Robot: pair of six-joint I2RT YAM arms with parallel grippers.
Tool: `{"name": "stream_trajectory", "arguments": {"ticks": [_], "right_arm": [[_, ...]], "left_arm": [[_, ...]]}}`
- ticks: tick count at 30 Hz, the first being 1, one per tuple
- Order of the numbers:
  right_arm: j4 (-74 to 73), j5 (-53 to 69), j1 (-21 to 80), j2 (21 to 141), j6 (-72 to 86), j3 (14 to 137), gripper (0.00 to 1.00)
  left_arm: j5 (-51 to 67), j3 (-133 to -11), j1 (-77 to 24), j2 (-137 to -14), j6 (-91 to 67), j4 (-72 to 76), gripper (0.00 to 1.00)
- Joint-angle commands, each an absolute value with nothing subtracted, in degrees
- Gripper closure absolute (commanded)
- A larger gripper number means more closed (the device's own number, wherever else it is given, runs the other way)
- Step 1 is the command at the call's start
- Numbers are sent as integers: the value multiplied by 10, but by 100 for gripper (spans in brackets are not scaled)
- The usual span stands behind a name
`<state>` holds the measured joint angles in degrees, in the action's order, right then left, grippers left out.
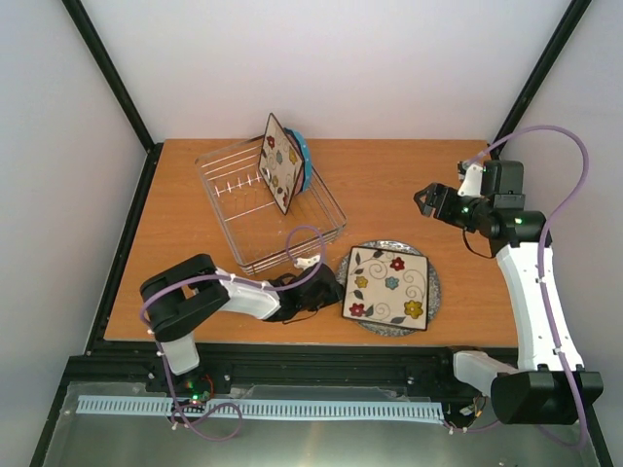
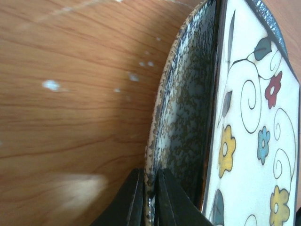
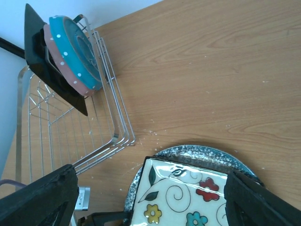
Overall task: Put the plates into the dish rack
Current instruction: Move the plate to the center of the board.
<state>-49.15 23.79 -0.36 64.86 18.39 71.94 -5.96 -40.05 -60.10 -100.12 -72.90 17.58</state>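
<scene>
Grey plate point(image 2: 181, 117) looks stiff, slick and breakable, with a square plate point(image 2: 254, 117) loose on top. Left tool point(image 2: 149, 188) is clamped on the rim nearest it. Right tool point(image 1: 426, 202) stands wide, empty.

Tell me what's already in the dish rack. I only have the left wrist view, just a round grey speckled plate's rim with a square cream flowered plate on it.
Observer: The silver wire dish rack holds three plates upright: a square cream flowered plate and, right beside it, a pink white-dotted plate, then a blue white-dotted scalloped plate.
Operator: Where's the other arm?
Observer: The right end effector hovers open over the right side of the table, holding nothing.
Operator: How does my stack lie relative to the rack?
Observer: The round grey speckled plate lies flat just right of the rack's near corner, not touching it.
</scene>
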Motion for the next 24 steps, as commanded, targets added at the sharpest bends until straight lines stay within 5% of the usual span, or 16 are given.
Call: {"name": "stream_trajectory", "arguments": {"ticks": [1, 13, 24], "right_arm": [[-511, 206, -9, 628, 192, 716, 16], [-530, 185, -7, 593, 189, 680, 15], [-533, 170, -6, 581, 188, 658, 14]], "left_arm": [[-38, -451, -623, -1042, -716, 211, 99], [-35, -611, -620, -1150, -675, 167, 99], [-40, -637, -579, -1153, -661, 153, 99]]}}
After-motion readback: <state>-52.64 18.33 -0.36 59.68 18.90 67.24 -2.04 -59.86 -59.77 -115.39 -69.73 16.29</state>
